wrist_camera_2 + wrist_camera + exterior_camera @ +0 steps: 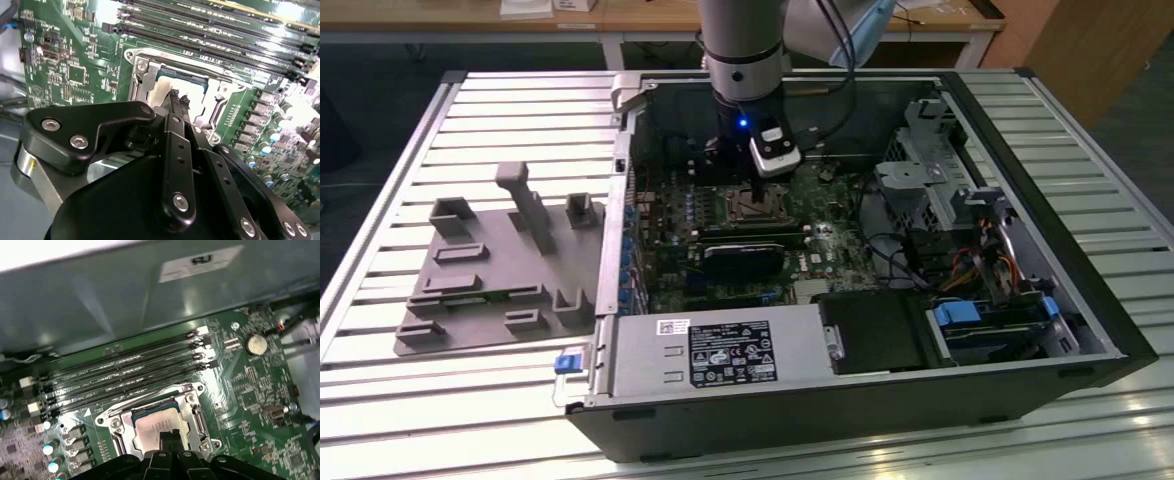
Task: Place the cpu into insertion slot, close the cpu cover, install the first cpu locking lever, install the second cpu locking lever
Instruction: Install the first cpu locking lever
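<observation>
The cpu [155, 424], a small square chip with a dull silvery top, lies flat in the insertion slot [114, 424] on the green board. A thin silver frame, the cpu cover [150, 407], appears to lie down around the chip. A thin metal lever [201, 421] runs along one side of the frame. My gripper [169, 434] is shut, with its black fingertips together right at the chip's top and nothing visible between them. In the second wrist view the gripper [178, 97] points into the slot's silver frame [141, 70]. In the exterior view the gripper [750, 190] hangs straight over the insertion slot [754, 207] inside the open computer case.
Rows of memory slots [130, 371] and a coin battery [256, 343] lie close to the socket. A black module [747, 255] sits just in front of it, with a labelled power supply [720, 355] nearer the case front. Drive cage and cables [961, 250] stand right; a grey fixture plate [494, 270] lies left.
</observation>
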`<state>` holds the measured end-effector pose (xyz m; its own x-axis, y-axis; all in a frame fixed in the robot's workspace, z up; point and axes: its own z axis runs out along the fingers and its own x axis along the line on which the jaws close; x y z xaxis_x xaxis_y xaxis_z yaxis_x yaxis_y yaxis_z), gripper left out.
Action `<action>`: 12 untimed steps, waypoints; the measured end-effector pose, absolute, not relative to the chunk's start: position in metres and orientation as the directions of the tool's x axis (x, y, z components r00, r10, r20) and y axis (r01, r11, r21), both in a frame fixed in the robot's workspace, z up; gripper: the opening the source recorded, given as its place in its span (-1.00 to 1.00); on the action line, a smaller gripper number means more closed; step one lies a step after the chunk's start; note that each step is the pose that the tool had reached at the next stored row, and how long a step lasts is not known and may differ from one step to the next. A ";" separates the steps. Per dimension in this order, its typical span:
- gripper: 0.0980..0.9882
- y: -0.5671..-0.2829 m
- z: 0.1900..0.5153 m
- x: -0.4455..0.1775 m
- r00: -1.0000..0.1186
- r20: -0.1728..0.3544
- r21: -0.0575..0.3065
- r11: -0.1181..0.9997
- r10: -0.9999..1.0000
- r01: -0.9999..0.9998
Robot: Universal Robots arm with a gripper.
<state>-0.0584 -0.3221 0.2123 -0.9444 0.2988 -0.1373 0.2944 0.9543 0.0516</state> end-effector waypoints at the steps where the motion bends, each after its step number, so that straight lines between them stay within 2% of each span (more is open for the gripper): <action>1: -0.99 -0.322 0.212 -0.059 -0.947 -0.138 0.050 0.957 0.290 0.286; 12: -0.99 -0.322 0.226 -0.059 -0.948 -0.138 0.050 0.958 0.288 0.284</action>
